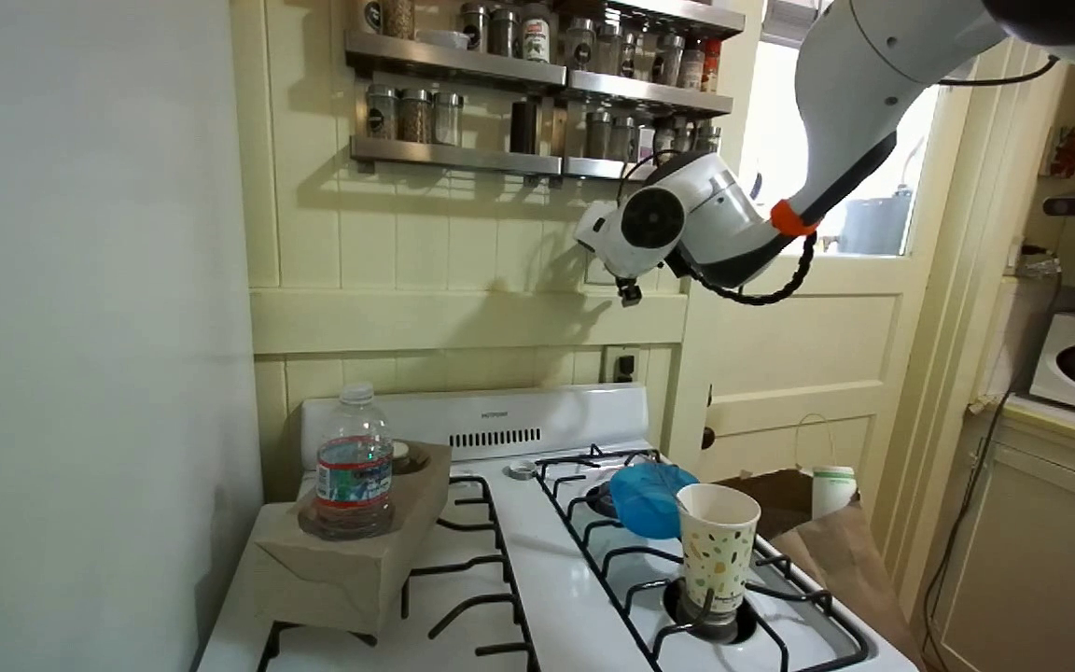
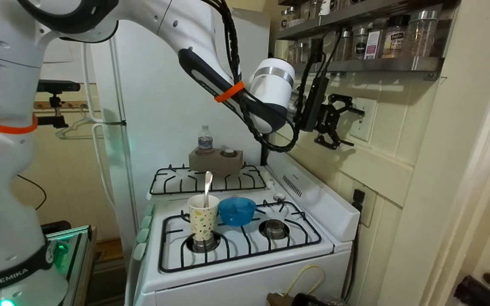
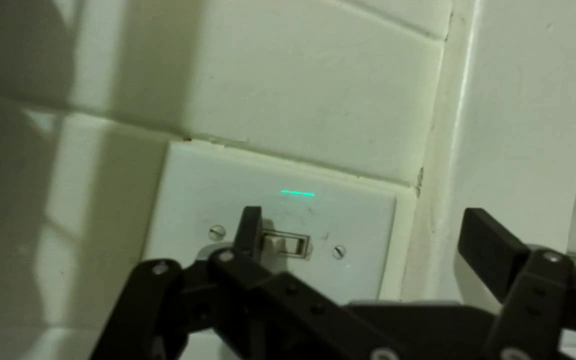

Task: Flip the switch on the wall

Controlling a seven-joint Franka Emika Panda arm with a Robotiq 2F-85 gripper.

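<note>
The switch (image 3: 295, 210) is a white plate with two screws and a small toggle (image 3: 274, 244) in the wrist view. It also shows in an exterior view (image 2: 364, 120); another exterior view shows just part of a plate behind the arm. My gripper (image 3: 370, 232) is open and empty, with its fingers spread wide. Its left finger is just left of the toggle, very close; I cannot tell whether they touch. Its right finger is beyond the plate's right edge. In an exterior view the gripper (image 2: 357, 128) faces the cream panelled wall (image 2: 394, 114) at the plate.
Metal spice shelves (image 1: 458, 61) hang above the arm. A horizontal rail (image 1: 360, 317) and a plugged outlet (image 1: 620, 364) are below the switch. The stove (image 1: 537, 523) carries a patterned cup (image 1: 717, 546), a blue bowl (image 1: 645, 499) and a bottle (image 1: 354, 467) on a box.
</note>
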